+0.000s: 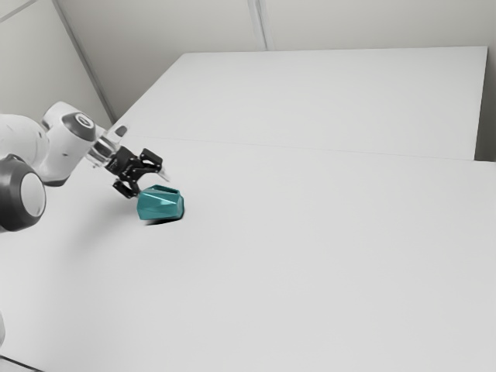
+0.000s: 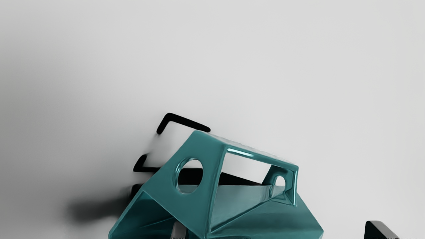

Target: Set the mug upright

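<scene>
I see a bright, white bench (image 1: pixel 325 263) with a soft gray shadow (image 1: pixel 89 225) near the arm (image 1: pixel 66 147). Light shines on the teal mug (image 2: pixel 199 205). Beside it, dark shadows (image 2: pixel 189 122) have crisp edges, but one (image 2: pixel 96 209) looks fuzzy.

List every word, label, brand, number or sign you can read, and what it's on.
Readable text: none.
Arm's upper joint cap: a tiny mark, too small to read or to tell whether it is lettering.
Mug: no lettering on the faces in view, just cut-outs and plain teal.
Table: no text in view.
</scene>
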Tool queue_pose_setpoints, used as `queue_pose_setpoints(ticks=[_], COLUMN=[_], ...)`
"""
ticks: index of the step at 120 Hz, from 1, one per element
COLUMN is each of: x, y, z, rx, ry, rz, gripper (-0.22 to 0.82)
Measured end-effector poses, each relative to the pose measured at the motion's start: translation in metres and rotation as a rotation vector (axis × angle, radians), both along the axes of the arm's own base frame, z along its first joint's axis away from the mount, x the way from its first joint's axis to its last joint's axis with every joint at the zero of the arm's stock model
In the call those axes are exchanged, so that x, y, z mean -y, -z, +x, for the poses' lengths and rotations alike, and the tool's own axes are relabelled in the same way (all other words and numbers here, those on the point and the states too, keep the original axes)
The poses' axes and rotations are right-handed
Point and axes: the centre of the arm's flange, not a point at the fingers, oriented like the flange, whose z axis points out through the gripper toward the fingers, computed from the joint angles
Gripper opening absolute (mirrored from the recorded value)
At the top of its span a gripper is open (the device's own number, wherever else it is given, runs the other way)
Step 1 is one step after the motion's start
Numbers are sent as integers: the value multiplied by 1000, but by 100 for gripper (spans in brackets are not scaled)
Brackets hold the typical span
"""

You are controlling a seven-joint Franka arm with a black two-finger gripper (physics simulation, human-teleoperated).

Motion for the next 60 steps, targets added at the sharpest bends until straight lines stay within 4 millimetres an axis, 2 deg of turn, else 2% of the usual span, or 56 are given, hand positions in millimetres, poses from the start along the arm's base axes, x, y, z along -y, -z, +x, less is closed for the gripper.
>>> queue_pose_setpoints(ticks=[16, 25, 44, 60], x=[1, 3, 19, 36], y=[-1, -2, -9, -13], z=[1, 1, 9, 16], rx=[7, 11, 31, 46], ry=[6, 10, 38, 63], rz=[-5, -8, -20, -30], gripper=[21, 7, -7, -15])
